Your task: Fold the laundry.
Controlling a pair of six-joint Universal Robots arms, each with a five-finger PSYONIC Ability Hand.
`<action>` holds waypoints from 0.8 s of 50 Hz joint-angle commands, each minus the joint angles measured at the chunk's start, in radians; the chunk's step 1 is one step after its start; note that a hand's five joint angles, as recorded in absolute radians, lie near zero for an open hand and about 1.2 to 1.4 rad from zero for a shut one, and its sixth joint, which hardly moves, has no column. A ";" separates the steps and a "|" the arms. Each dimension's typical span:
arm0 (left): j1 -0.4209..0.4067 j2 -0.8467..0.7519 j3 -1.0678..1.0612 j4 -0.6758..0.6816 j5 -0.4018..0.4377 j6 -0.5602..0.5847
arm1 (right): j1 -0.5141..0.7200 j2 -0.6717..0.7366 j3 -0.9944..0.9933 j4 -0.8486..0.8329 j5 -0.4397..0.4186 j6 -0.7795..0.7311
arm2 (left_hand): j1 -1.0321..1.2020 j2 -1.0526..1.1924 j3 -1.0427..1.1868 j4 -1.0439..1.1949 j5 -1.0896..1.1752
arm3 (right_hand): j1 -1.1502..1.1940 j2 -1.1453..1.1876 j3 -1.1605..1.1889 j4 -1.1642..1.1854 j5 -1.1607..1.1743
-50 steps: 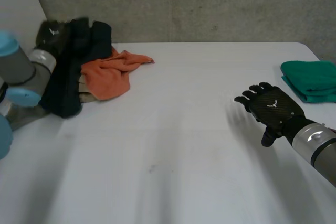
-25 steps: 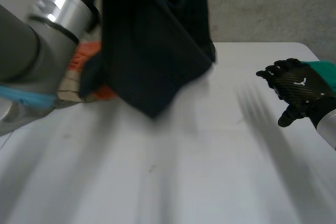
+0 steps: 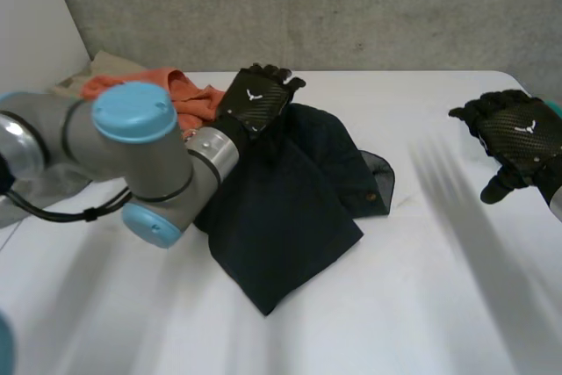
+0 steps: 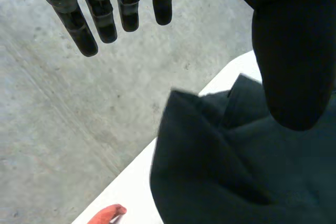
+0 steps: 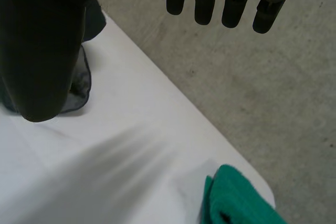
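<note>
White table (image 3: 439, 305). Dark garment (image 3: 290, 208) crumpled at mid-table, just beside orange cloth (image 3: 189, 94) in far left heap. Left hand (image 3: 255, 103) over garment's far edge, fingers (image 4: 102, 17) straight, released, grasping nothing. Right hand (image 3: 518, 133) well apart at right side, fingers (image 5: 233, 3) straight, released. Green cloth (image 5: 236, 198) at far right corner.

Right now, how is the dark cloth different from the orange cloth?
The dark cloth is nearly black; the orange cloth is bright. The dark cloth lies spread mid-table by the left hand; the orange cloth sits bunched at the far corner, partly behind the left arm. Both are unfolded, on the white table.
</note>
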 commanded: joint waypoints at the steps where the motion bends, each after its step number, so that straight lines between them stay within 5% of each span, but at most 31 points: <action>1: -0.005 0.306 -0.231 -0.043 -0.070 -0.021 | 0.051 -0.021 -0.111 0.036 -0.006 -0.003 | 0.033 0.016 0.018 0.026 0.027 | -0.049 -0.039 -0.035 -0.030 -0.042; 12: -0.123 0.497 -0.556 0.016 -0.215 -0.060 | 0.267 0.244 -0.490 0.192 -0.025 0.000 | 0.018 0.002 0.004 0.011 0.013 | -0.049 -0.039 -0.035 -0.030 -0.042; 23: -0.189 0.280 -0.590 0.248 -0.201 0.055 | 0.366 0.618 -0.835 0.299 0.050 0.060 | 0.021 0.005 0.007 0.014 0.016 | -0.049 -0.039 -0.035 -0.030 -0.042; 29: -0.215 0.133 -0.482 0.250 -0.138 0.199 | 0.390 0.772 -0.943 0.303 0.089 0.192 | 0.030 0.013 0.015 0.023 0.024 | -0.049 -0.039 -0.035 -0.030 -0.042; 37: -0.230 -0.013 -0.360 0.170 -0.078 0.253 | 0.404 0.855 -0.957 0.299 0.120 0.227 | 0.059 0.043 0.045 0.052 0.054 | -0.049 -0.039 -0.035 -0.030 -0.042; 39: -0.230 -0.043 -0.330 0.133 -0.075 0.256 | 0.406 0.873 -0.963 0.301 0.146 0.224 | 0.132 0.116 0.118 0.125 0.127 | 0.077 0.087 0.091 0.096 0.084; 40: -0.230 -0.069 -0.298 0.092 -0.075 0.258 | 0.406 0.878 -0.964 0.301 0.153 0.224 | 0.339 0.322 0.325 0.332 0.334 | 0.215 0.225 0.229 0.234 0.223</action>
